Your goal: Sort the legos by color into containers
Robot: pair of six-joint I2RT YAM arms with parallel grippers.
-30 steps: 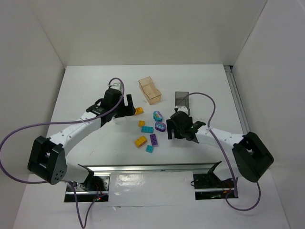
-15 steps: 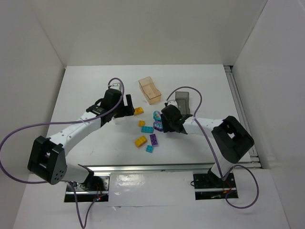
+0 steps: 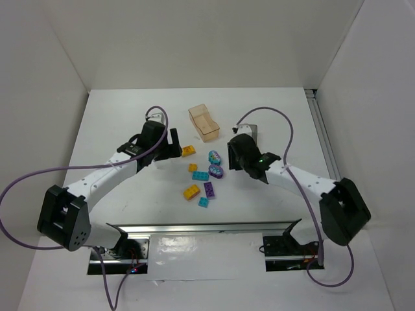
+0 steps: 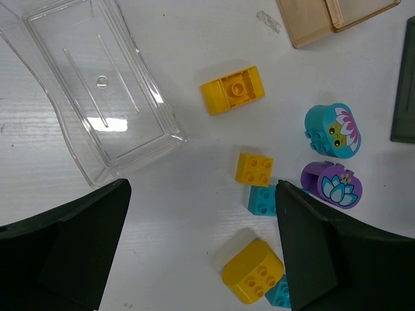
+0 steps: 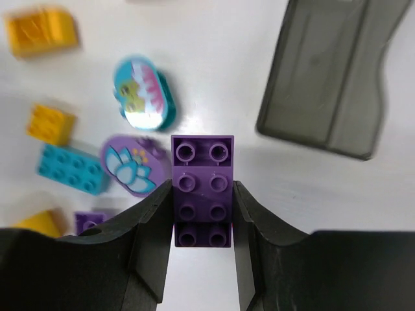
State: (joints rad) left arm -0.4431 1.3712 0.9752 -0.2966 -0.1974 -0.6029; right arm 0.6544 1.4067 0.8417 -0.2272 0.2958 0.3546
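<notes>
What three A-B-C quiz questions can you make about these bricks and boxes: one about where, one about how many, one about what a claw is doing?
1. Where in the left wrist view is the clear bin?
A. upper left
B. lower right
C. bottom middle

2. How many yellow bricks lie on the table?
A. one
B. three
C. six

3. What is the right gripper doing?
A. open and empty
B. gripping a teal brick
C. gripping the purple brick

Answers: A, it fills that corner; B, three show among the loose pieces; C, its jaws clamp that brick.
</notes>
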